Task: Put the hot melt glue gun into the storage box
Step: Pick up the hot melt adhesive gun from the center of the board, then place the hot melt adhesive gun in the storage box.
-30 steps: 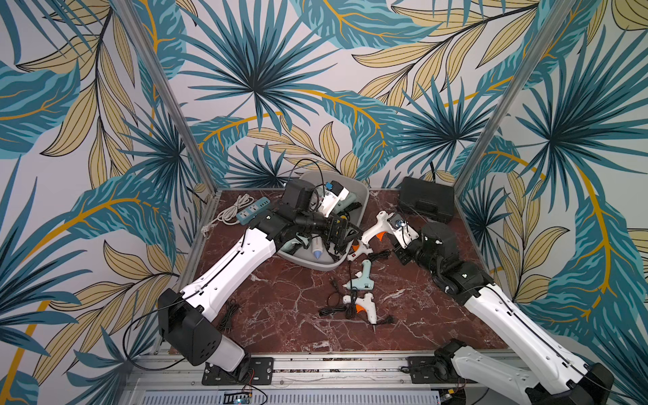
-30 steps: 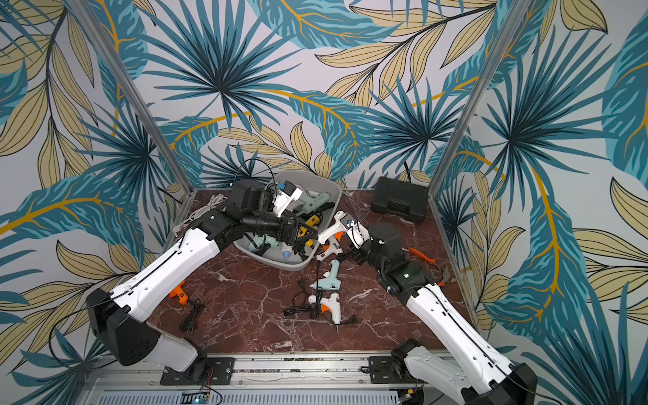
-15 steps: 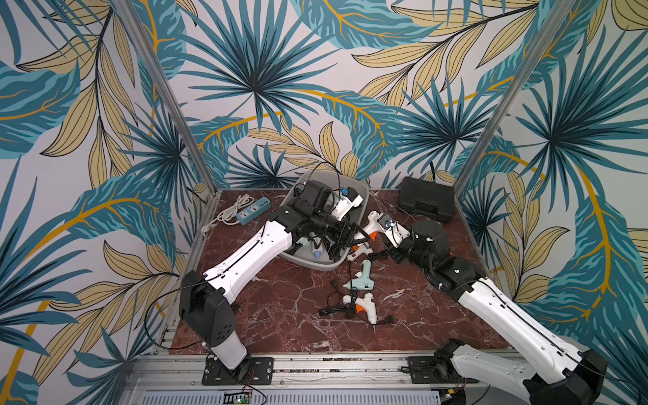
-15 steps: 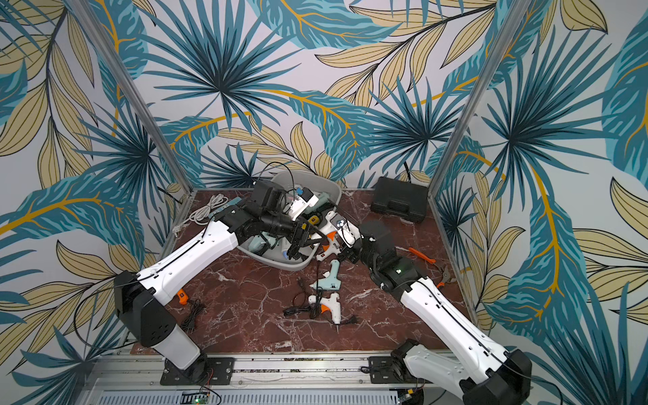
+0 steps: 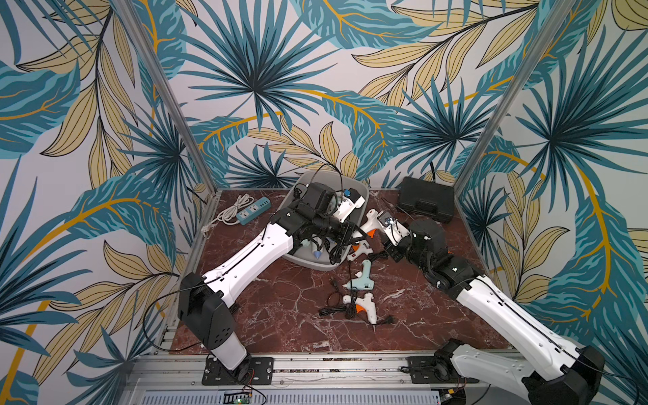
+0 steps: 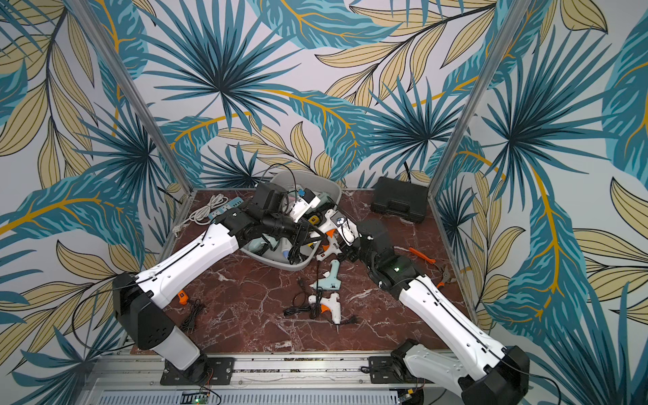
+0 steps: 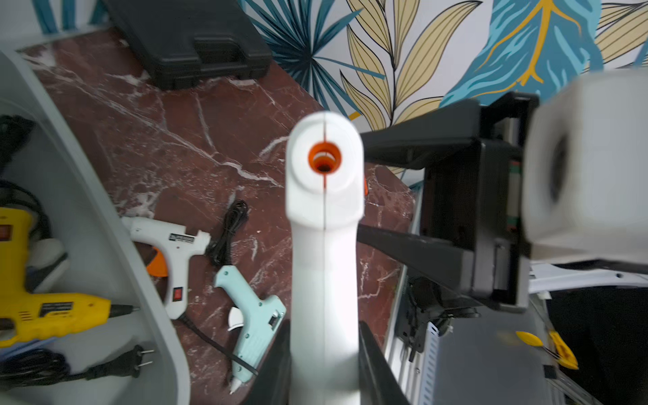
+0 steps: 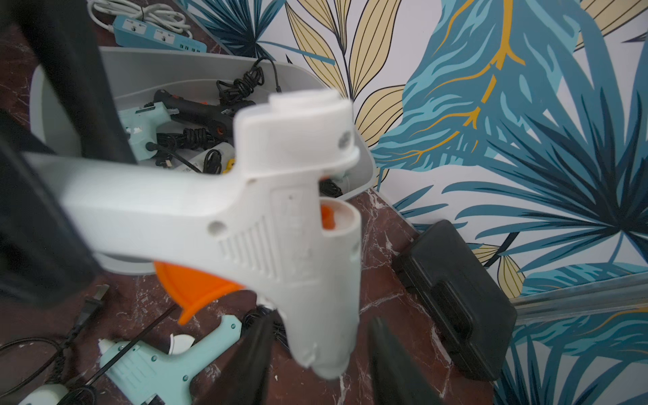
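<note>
Left wrist, white glue gun (image 7: 324, 245), orange rear ring, in left claw (image 7: 324, 368)

A red-brown marble tabletop (image 5: 280, 315) carries everything. The light-grey storage box (image 5: 303, 261) sits at its rear middle. To the robot's left of the box lies a blue power strip (image 5: 253, 210) with a coiled white cord (image 5: 231, 210); to the box's right, well apart, lies a black ribbed hard case (image 5: 426, 203).

Just beside the box's front right corner lies a white glue gun (image 7: 164, 235) with an orange trigger. In front of the box lie a light-blue glue gun (image 5: 363, 278) and, farther out, a second white glue gun (image 5: 366, 303) with a black cord (image 5: 333, 310).

Far right of the box, in a top view, lie an orange-handled tool (image 6: 422, 255) and pliers (image 6: 445, 273). Front left of the box lies a small orange item (image 6: 181, 297).
</note>
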`<state>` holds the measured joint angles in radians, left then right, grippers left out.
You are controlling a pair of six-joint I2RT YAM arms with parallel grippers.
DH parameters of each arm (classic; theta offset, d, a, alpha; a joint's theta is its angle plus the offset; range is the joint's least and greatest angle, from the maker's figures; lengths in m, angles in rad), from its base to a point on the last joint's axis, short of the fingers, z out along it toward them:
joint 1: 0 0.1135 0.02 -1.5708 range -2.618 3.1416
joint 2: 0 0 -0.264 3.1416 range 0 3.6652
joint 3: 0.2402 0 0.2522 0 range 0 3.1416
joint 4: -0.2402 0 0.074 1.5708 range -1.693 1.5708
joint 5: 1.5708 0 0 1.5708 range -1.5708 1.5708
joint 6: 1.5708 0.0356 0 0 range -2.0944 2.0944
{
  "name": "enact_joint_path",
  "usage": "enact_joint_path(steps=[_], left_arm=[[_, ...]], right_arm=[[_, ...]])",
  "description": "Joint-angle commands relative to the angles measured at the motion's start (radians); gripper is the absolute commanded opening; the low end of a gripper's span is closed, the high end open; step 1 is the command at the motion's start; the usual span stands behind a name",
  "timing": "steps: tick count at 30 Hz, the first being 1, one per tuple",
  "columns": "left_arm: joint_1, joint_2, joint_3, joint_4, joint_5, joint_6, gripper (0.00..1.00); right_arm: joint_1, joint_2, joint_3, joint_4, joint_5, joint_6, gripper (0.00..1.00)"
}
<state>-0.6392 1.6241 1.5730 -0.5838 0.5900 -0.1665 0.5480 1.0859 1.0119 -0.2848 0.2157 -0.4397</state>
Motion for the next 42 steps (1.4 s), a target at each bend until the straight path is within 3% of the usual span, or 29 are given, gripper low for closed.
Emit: enact_joint_path(steps=[1,3,8,16,23,32,42], left_arm=[[0.011,-0.077,-0.041,0.107,-0.196,0.068,0.0],[0.014,-0.096,-0.061,0.135,-0.284,0.11,0.0],[0.04,-0.108,-0.085,0.182,-0.442,0.179,0.0],[0.105,-0.015,-0.03,0.173,-0.762,0.303,0.0],[0.12,0.183,0.077,0.162,-1.015,0.503,0.0],[0.153,0.426,0.206,0.206,-1.118,0.691,0.0],[0.165,0.597,0.34,0.142,-1.148,0.784,0.0]], right_arm=[[0.004,-0.017,0.035,0.007,0.013,0.078,0.75],[0.003,-0.032,0.031,0.009,0.019,0.112,0.86],[0.003,-0.074,0.007,0.043,0.098,0.213,1.0],[0.001,-0.06,0.051,-0.056,0.335,0.51,0.99],[0.001,-0.058,0.068,-0.136,0.322,0.691,0.99],[0.0,-0.086,0.059,-0.178,0.335,0.737,0.99],[0.001,-0.11,0.043,-0.201,0.377,0.77,0.99]])
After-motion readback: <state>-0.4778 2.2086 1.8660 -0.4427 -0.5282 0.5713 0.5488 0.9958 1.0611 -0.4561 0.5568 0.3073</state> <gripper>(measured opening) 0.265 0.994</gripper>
